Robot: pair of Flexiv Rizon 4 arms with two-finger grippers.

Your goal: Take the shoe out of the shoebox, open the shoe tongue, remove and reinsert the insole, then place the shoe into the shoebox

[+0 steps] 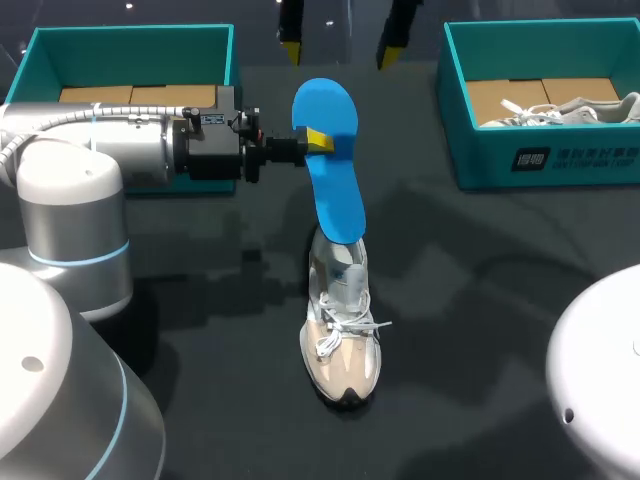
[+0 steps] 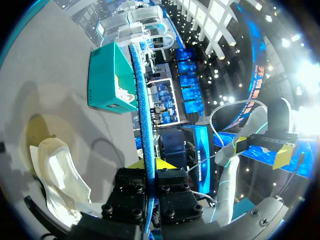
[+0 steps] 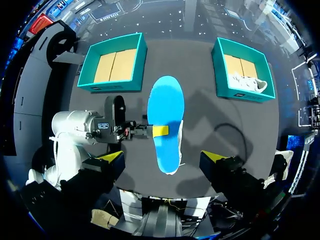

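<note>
Shoe (image 1: 340, 340) sits mid-bench (image 1: 500, 330), toe towards us, and the blue insole (image 1: 330, 170) is out of it, held roughly level in the air well above. Left claw (image 1: 318, 140) comes in from the side, clamped on the insole's edge near the middle, one yellow tip on each face. Right claw (image 3: 162, 157) hangs high above, fingers wide apart and holding nothing, with a teal box at the far left (image 1: 130, 50) and another at the far right (image 1: 545, 160), the right one carrying a second shoe (image 1: 570, 110).
</note>
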